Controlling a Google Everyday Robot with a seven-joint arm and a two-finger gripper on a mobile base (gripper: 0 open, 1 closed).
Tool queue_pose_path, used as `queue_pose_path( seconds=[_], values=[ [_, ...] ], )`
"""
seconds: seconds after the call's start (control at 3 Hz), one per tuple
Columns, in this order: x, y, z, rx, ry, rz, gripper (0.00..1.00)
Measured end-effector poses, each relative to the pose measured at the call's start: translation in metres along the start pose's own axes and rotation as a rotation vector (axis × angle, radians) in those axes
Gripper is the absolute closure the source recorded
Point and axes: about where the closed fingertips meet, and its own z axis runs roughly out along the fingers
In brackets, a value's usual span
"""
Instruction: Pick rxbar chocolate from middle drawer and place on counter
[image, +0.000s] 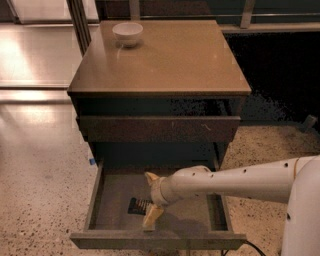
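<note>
Rxbar chocolate (137, 205), one only, lies flat on the grey-olive floor of the middle drawer (117, 190), just left of the jaws. It is a small black rectangular wrapped bar with pale lettering. The jaws are down inside this drawer, near its centre, and stand open. Their two tan, tapered fingers (153, 216) are spread apart, one toward the drawer's back and one toward its front rim. The bar's right end reaches toward the gap between them, and whether either finger touches it cannot be told. One smooth white arm (240, 180), dotted with small dark holes, runs in from the right to the jaws. The drawer is pulled well out, wide and shallow, with dark wooden walls. Above and behind the jaws is a second drawer (160, 129), its reddish-brown flat front faintly scratched, set in the dark wooden cabinet (155, 102). Higher still is the one tabletop (175, 60), square, glossy and tan-brown. One round white bowl (127, 33) stands on its far left corner, well apart from the jaws. Speckled terrazzo floor (40, 200) surrounds the cabinet.
</note>
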Motion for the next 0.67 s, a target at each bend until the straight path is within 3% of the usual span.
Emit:
queue_pose_path(
  seconds=[0.67],
  values=[
    [0.003, -0.004, 0.023, -0.019, 0.008, 0.013, 0.00]
  ],
)
